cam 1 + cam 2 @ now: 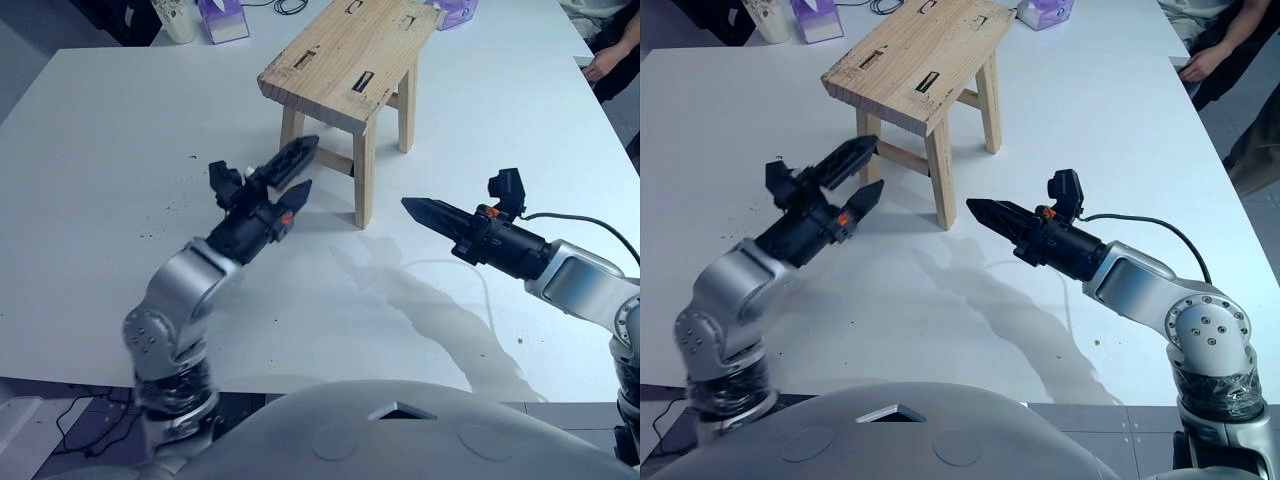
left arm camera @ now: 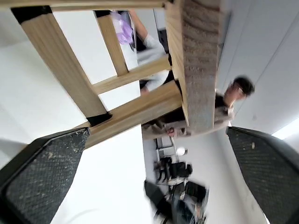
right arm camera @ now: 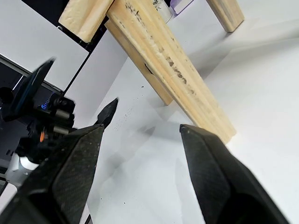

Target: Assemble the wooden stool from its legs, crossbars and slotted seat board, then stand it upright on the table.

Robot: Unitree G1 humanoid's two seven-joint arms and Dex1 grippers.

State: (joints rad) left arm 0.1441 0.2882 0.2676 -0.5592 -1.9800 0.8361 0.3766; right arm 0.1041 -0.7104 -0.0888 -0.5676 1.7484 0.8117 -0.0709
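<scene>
Left claw (image 1: 308, 164) apart, right claw (image 1: 410, 207) apart, stool (image 1: 345, 50) upright, speckled white table (image 1: 100, 150), purple box (image 1: 222, 18) behind

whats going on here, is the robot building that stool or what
The wooden stool is already put together and stands upright on the white table. Neither arm holds anything. The left gripper is open, pointing at the crossbar on the stool's left side. The right gripper is open too, just to the right of the nearest leg. Neither seems to touch the wood, so the build looks done.
</scene>
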